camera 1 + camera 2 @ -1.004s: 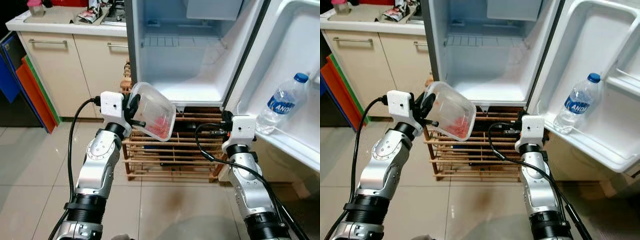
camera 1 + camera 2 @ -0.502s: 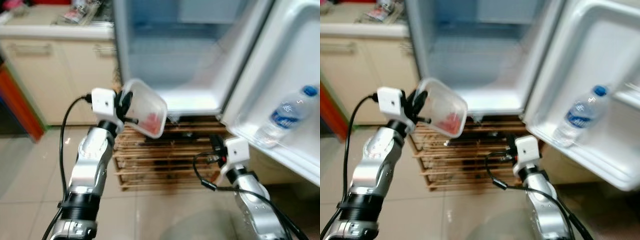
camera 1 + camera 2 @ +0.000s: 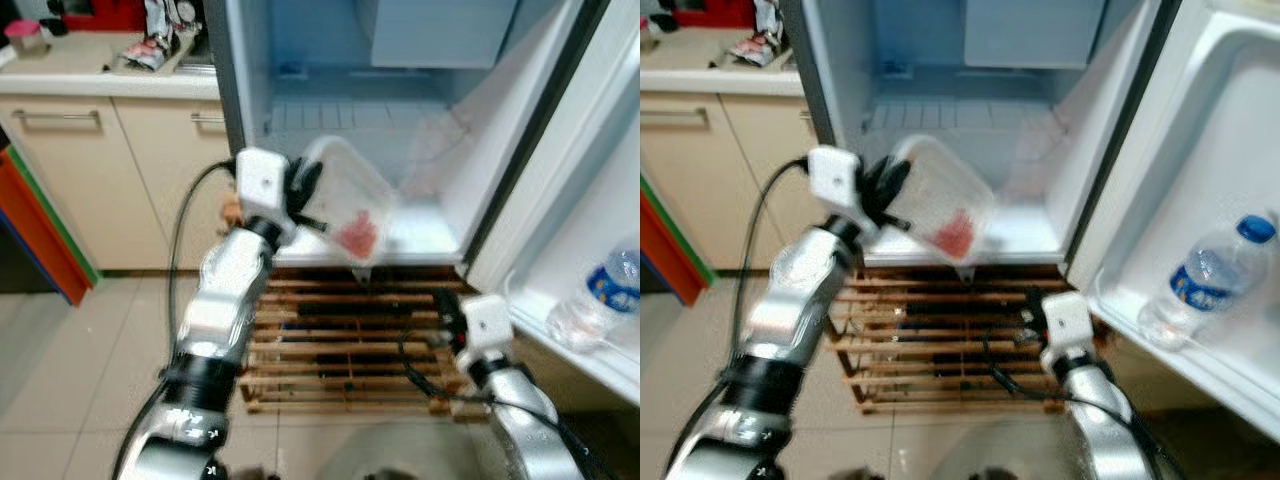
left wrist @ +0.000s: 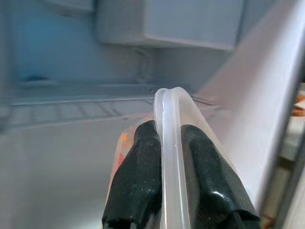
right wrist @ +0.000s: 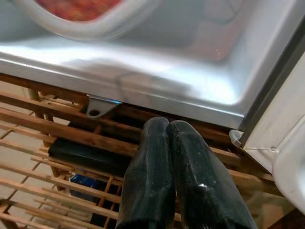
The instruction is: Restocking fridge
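Left wrist view: left claw [image 4: 171, 157] grips container [image 4: 170, 114].

No lettering can be read here. The water bottle [image 3: 1206, 285] in the fridge door [image 3: 1230, 130], at about three o'clock, carries a blue label with white marks, too blurred to make out. The packets [image 3: 152, 45] on the surface [image 3: 80, 75] at eleven o'clock are likewise illegible.

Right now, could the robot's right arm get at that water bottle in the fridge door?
Probably yes: the right gripper hangs low, shut and empty, and the water bottle stands unblocked on the open door's shelf.
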Controlling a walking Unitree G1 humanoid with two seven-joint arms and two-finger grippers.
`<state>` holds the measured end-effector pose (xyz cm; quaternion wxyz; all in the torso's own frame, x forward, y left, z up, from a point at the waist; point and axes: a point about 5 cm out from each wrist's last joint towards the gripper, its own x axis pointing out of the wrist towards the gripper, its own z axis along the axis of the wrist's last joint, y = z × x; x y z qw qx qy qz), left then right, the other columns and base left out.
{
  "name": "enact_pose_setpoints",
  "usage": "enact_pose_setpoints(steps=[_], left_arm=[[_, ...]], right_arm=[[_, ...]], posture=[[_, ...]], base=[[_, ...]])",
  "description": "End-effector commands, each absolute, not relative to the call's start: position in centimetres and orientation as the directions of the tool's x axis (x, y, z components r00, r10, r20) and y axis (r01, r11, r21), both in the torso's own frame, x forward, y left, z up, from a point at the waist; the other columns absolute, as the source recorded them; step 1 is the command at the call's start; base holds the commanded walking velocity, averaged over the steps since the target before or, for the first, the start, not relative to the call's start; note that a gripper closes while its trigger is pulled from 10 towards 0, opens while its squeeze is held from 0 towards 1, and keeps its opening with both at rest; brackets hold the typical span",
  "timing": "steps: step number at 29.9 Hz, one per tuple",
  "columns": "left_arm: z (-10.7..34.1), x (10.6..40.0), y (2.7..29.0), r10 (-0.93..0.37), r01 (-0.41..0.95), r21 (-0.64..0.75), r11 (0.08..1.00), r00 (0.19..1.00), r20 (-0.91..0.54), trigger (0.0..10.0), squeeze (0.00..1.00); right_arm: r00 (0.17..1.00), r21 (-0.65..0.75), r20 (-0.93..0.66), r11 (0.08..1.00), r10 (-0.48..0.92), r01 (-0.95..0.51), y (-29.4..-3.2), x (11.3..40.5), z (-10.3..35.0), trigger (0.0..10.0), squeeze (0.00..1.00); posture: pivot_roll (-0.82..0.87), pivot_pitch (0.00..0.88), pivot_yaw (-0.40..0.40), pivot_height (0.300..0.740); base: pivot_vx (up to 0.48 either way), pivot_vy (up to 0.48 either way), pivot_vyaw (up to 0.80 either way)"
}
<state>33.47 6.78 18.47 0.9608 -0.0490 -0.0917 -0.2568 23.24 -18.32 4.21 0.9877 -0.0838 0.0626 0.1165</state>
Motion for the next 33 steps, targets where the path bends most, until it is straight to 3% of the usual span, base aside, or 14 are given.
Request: enact_pose_setpoints(steps=[1, 7, 10, 12, 15, 18, 21, 27, 33], left_arm=[[19.1, 34.3, 6.7, -0.479, 0.499, -0.061, 0.864, 0.854, 0.2, 10.0, 0.0], [19.7, 36.9, 6.5, -0.413, 0.441, -0.119, 0.89, 0.888, 0.203, 10.0, 0.0], [19.9, 38.8, 7.6, -0.302, 0.338, -0.194, 0.921, 0.933, 0.195, 10.0, 0.0], [19.9, 38.9, 7.6, -0.292, 0.33, -0.203, 0.922, 0.936, 0.196, 10.0, 0.0], [18.8, 39.3, 7.1, -0.269, 0.306, -0.337, 0.89, 0.951, 0.152, 10.0, 0.0], [18.5, 39.3, 6.8, -0.264, 0.298, -0.349, 0.888, 0.954, 0.142, 10.0, 0.0], [16.8, 39.2, 6.2, -0.231, 0.232, -0.478, 0.847, 0.971, 0.061, 10.0, 0.0], [15.4, 38.9, 5.7, -0.207, 0.176, -0.514, 0.839, 0.978, -0.003, 10.0, 0.0], [15.2, 39.3, 7.6, -0.107, 0.075, -0.524, 0.849, 0.994, -0.031, 10.0, 0.0]], right_arm=[[0.959, -0.158, -0.155, 0.952, 0.238, -0.262, -18.1, 22.6, 4.1, 10.0, 0.0], [0.962, -0.171, -0.156, 0.953, 0.224, -0.249, -18.7, 20.7, 5.0, 10.0, 0.0], [0.965, -0.203, -0.158, 0.949, 0.211, -0.241, -19.8, 18.6, 7.0, 10.0, 0.0], [0.965, -0.208, -0.158, 0.948, 0.209, -0.24, -20.0, 18.1, 7.5, 10.0, 0.0], [0.967, -0.238, -0.172, 0.945, 0.187, -0.225, -21.0, 16.7, 8.8, 10.0, 0.0], [0.967, -0.24, -0.184, 0.946, 0.178, -0.22, -21.2, 16.2, 8.8, 10.0, 0.0], [0.96, -0.241, -0.216, 0.943, 0.178, -0.229, -21.3, 14.3, 9.1, 10.0, 0.0], [0.953, -0.223, -0.233, 0.944, 0.192, -0.244, -21.1, 13.0, 9.4, 10.0, 0.0], [0.934, -0.21, -0.31, 0.945, 0.179, -0.251, -22.2, 10.1, 8.1, 10.0, 0.0]], posture=[[-0.02, 0.0, -0.03, 0.711], [-0.09, 0.0, -0.049, 0.711], [-0.19, 0.019, -0.072, 0.711], [-0.21, 0.03, -0.078, 0.711], [-0.27, 0.064, -0.094, 0.711], [-0.28, 0.074, -0.098, 0.711], [-0.31, 0.113, -0.105, 0.711], [-0.34, 0.152, -0.101, 0.711], [-0.37, 0.184, -0.106, 0.711]], base=[[0.0, 0.0, 0.0], [0.0, 0.0, 0.0], [0.0, 0.0, 0.0], [0.0, 0.0, 0.0], [0.0, 0.0, 0.0], [0.0, 0.0, 0.0], [0.0, 0.0, 0.0], [0.0, 0.0, 0.0], [0.0, 0.0, 0.0]])
